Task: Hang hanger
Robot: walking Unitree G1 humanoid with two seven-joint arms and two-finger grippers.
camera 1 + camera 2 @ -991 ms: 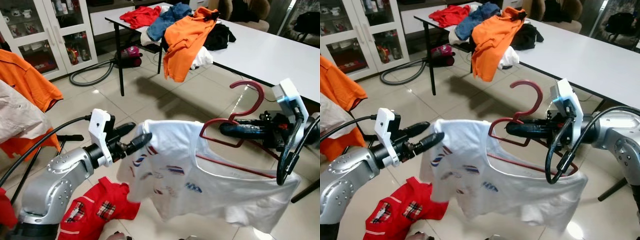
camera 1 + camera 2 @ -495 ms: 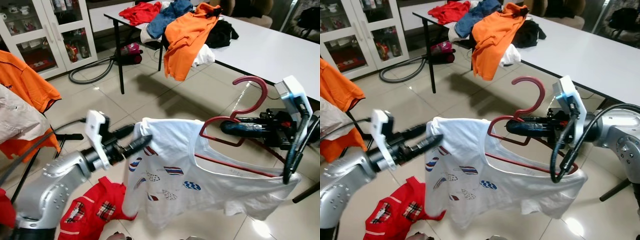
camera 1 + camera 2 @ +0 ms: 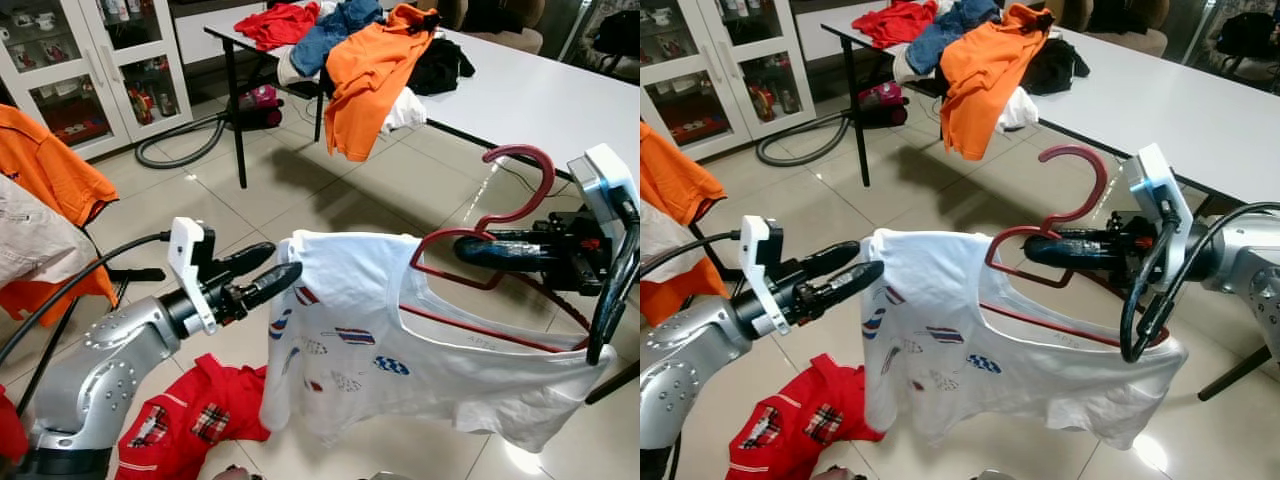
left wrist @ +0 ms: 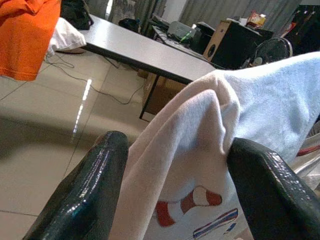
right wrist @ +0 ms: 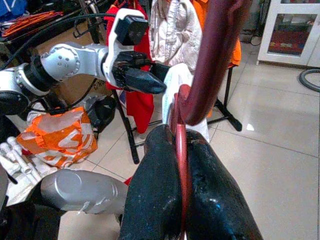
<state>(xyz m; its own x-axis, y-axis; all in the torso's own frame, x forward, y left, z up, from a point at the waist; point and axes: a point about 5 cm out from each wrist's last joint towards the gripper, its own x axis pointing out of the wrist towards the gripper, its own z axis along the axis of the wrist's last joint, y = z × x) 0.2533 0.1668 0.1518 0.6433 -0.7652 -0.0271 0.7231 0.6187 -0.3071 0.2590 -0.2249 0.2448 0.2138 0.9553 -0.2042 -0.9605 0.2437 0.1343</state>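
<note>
A dark red hanger (image 3: 500, 215) carries a white printed T-shirt (image 3: 400, 360) stretched between my two arms above the tiled floor. My right gripper (image 3: 470, 250) is shut on the hanger's neck just below the hook, which points up; in the right wrist view its black fingers (image 5: 155, 200) pinch the red bar (image 5: 181, 165). My left gripper (image 3: 285, 270) is open around the shirt's left shoulder, and the left wrist view shows white cloth (image 4: 200, 130) bunched between both fingers. The shirt hides most of the hanger's left half.
A white table (image 3: 540, 100) behind holds orange (image 3: 370, 70), red and blue clothes. Orange and beige garments (image 3: 40, 200) hang on a rack at the left. A red garment (image 3: 200, 420) lies on the floor below. A glass cabinet (image 3: 90, 60) and a vacuum hose (image 3: 190, 145) stand at the back left.
The hanger and right gripper have lifted slightly and shifted right. The left gripper has risen a little with the shirt's shoulder.
</note>
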